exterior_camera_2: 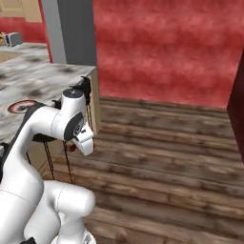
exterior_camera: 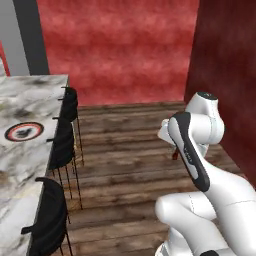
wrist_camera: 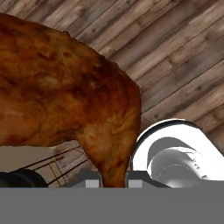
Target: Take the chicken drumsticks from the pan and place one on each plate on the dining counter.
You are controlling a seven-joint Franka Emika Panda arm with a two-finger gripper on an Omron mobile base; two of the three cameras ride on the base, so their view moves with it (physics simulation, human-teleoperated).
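My gripper [wrist_camera: 111, 182] is shut on a dark reddish-brown chicken drumstick [wrist_camera: 65, 96], which looms large in the hand view above the wooden floor. From the left base the drumstick [exterior_camera: 175, 155] is a small red bit under the folded arm, and the same drumstick [exterior_camera_2: 72, 147] peeks out below the hand in the right base view. A plate with a black-and-red patterned rim [exterior_camera: 24, 132] lies on the marbled dining counter [exterior_camera: 30, 97]. The same plate [exterior_camera_2: 21, 106] shows on the counter [exterior_camera_2: 47, 76] behind the arm. The pan is out of view.
Three dark stools [exterior_camera: 62, 142] line the counter's edge between it and the arm. Brown plank floor [exterior_camera: 130, 150] stretches to a red wall [exterior_camera: 115, 50]. A dark red wall [exterior_camera: 225, 75] closes the right side. A grey pillar [exterior_camera_2: 71, 33] rises behind the counter.
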